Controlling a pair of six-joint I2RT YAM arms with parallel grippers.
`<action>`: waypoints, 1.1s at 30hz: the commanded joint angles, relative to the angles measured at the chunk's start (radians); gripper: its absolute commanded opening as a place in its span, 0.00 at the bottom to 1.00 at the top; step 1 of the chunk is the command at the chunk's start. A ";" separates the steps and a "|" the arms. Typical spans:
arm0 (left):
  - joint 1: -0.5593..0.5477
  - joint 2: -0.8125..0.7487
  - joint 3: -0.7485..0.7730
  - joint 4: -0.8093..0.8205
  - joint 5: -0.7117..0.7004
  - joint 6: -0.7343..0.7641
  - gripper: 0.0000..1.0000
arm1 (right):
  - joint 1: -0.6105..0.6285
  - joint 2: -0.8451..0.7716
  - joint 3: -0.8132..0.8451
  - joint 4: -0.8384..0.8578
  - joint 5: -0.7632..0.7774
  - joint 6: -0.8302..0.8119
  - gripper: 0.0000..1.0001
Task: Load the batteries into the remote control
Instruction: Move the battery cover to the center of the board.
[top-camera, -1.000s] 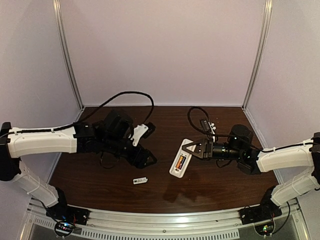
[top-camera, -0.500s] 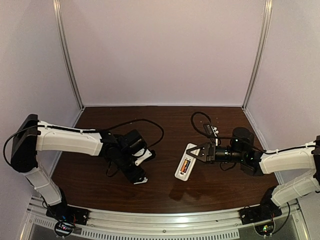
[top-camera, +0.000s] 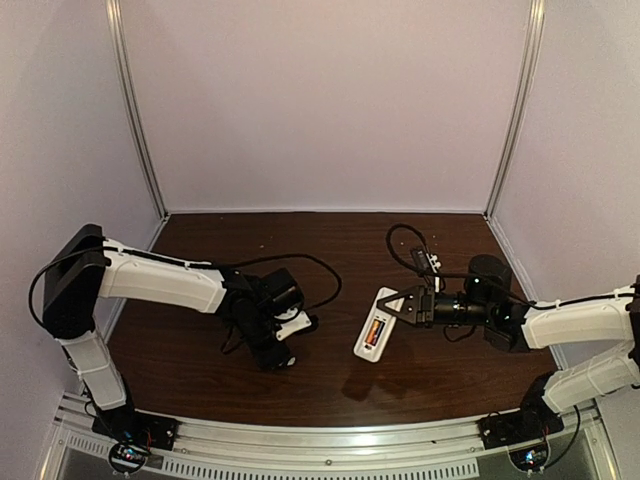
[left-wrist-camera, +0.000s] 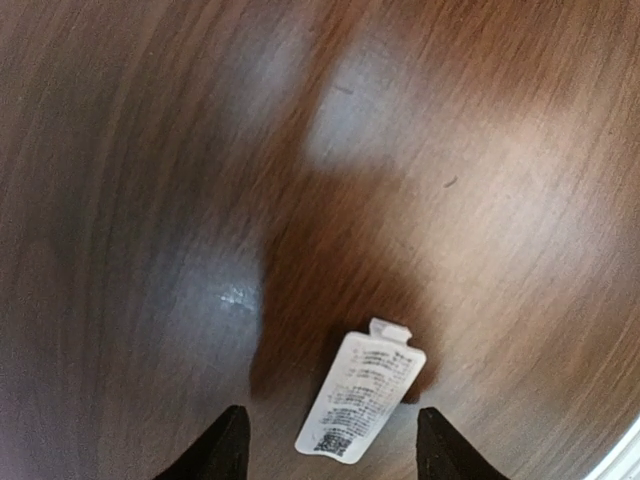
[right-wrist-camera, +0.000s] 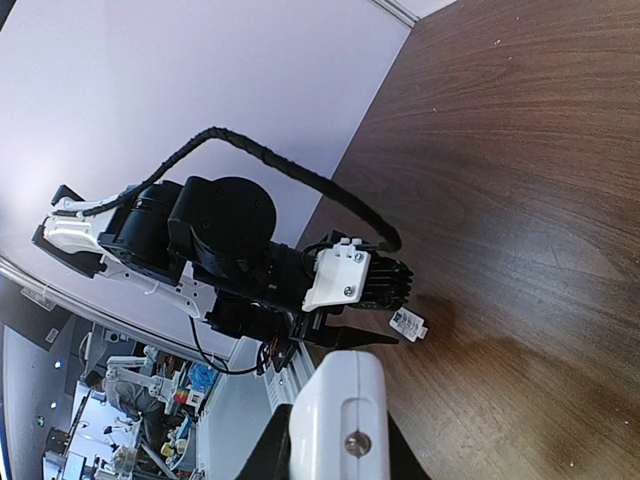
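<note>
My left gripper (left-wrist-camera: 335, 445), jaws apart, straddles the white battery cover (left-wrist-camera: 360, 395) on the desk (left-wrist-camera: 480, 150); my right gripper (top-camera: 405, 306) clamps the far end of the remote control (top-camera: 368, 342).

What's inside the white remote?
An orange battery shows in the open recess of the remote. Anything beside it is too small to tell; the right jaws cover one end.

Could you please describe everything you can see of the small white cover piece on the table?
The cover piece is a flat white plastic-looking slip with rounded corners, a clip tab at one end and fine print on its face. It lies slanted on the dark wooden table, between the open jaws of the left gripper, untouched.
</note>
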 joint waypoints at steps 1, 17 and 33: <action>-0.005 0.044 0.046 -0.040 -0.038 0.073 0.62 | -0.009 -0.029 -0.009 0.012 -0.020 -0.010 0.00; 0.018 0.096 0.026 -0.125 -0.263 0.069 0.77 | -0.026 -0.033 -0.006 0.004 -0.040 -0.017 0.00; 0.121 0.197 0.144 -0.101 -0.295 0.080 0.74 | -0.043 0.003 0.000 0.032 -0.058 -0.017 0.00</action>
